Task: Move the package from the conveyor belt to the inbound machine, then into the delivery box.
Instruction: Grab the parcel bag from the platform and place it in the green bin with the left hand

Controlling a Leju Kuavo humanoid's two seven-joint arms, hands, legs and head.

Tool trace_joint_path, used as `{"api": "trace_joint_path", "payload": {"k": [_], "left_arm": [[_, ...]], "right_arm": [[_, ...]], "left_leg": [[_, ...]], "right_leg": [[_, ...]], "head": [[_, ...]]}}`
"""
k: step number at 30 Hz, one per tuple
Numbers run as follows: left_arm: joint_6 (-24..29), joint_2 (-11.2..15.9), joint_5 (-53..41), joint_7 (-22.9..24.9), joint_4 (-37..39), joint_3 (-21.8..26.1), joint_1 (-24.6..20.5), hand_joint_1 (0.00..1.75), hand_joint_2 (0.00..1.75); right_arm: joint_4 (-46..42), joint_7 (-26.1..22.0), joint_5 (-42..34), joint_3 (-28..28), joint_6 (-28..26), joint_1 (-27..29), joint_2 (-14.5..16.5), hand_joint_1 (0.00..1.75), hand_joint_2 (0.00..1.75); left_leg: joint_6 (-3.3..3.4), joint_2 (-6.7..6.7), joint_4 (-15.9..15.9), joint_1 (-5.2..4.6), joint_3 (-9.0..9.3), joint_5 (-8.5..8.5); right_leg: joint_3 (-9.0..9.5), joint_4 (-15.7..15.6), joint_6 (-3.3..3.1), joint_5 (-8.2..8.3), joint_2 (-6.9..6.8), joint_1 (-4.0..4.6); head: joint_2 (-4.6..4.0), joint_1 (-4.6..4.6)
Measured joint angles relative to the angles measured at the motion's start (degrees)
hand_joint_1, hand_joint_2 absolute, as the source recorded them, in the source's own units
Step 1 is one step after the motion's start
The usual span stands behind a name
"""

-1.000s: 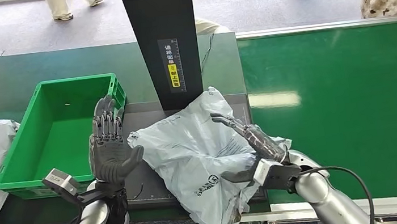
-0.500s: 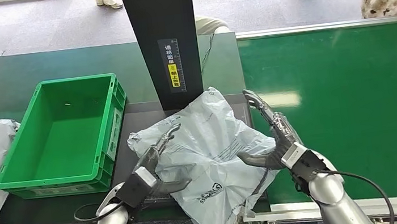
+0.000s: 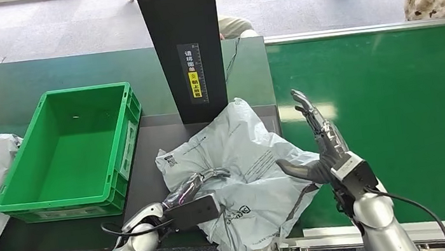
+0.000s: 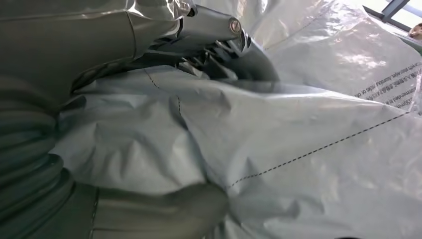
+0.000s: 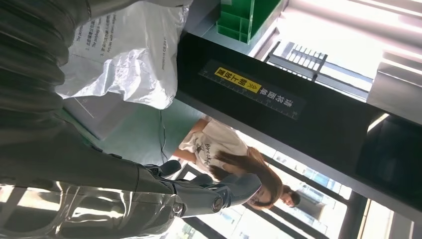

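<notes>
At the frame's left sits one green box (image 3: 69,150); one grey package (image 3: 238,168) lies lower centre on the dark machine platform (image 3: 146,154), beside the green conveyor (image 3: 398,117). The left hand (image 3: 192,190) now grips its near edge; the right hand (image 3: 318,146) has lifted off, fingers spread.

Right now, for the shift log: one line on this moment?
package on machine | left hand gripping it | right hand open | box empty
</notes>
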Motion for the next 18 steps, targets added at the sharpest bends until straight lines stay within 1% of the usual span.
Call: {"api": "trace_joint_path", "payload": {"k": [5, 10, 12, 14, 18], "left_arm": [[2.2, 0.1, 1.7, -2.2, -0.1, 0.4, 0.4, 1.75, 1.75], [5.6, 0.1, 3.6, -6.4, -1.9, 2.3, 1.9, 1.75, 1.75], [8.2, 0.1, 3.7, -8.3, -3.2, 3.0, 2.5, 1.75, 1.75], [11.9, 0.1, 3.2, -9.9, -5.5, 3.9, 3.5, 1.75, 1.75], [19.3, 0.1, 1.0, -11.6, -11.4, 5.7, 5.7, 1.75, 1.75]], "right_arm": [[-0.8, 0.0, 0.0, -0.7, 0.0, 1.0, 0.5, 0.00, 1.75], [-2.0, 0.1, 0.0, -1.9, 0.0, 2.1, 0.9, 0.00, 1.75], [-2.6, 0.1, 0.0, -2.5, 0.0, 2.5, 1.1, 0.00, 1.75], [-3.4, 0.1, -0.1, -3.2, 0.1, 3.0, 1.2, 0.00, 1.75], [-4.6, 0.1, -0.7, -4.3, 0.5, 4.0, 1.2, 0.00, 1.75]], "left_leg": [[0.00, 0.00, 0.0, 0.00, 0.02, 0.00], [0.00, 0.00, 0.0, 0.00, 0.01, 0.00], [0.00, 0.00, 0.0, 0.00, 0.00, 0.00], [0.00, 0.00, 0.0, 0.00, 0.00, 0.00], [-0.01, 0.01, 0.0, 0.00, -0.02, -0.01]], "right_leg": [[0.03, 0.0, 0.00, 0.00, 0.00, 0.00], [0.01, 0.0, 0.00, 0.00, 0.01, 0.00], [0.00, 0.0, 0.00, 0.00, 0.01, 0.00], [-0.01, 0.0, 0.00, -0.01, 0.01, 0.00], [-0.01, 0.0, 0.00, -0.01, 0.01, 0.00]], "head": [[0.00, 0.00], [0.01, 0.01], [0.01, 0.00], [0.00, 0.00], [0.00, 0.01]]}}
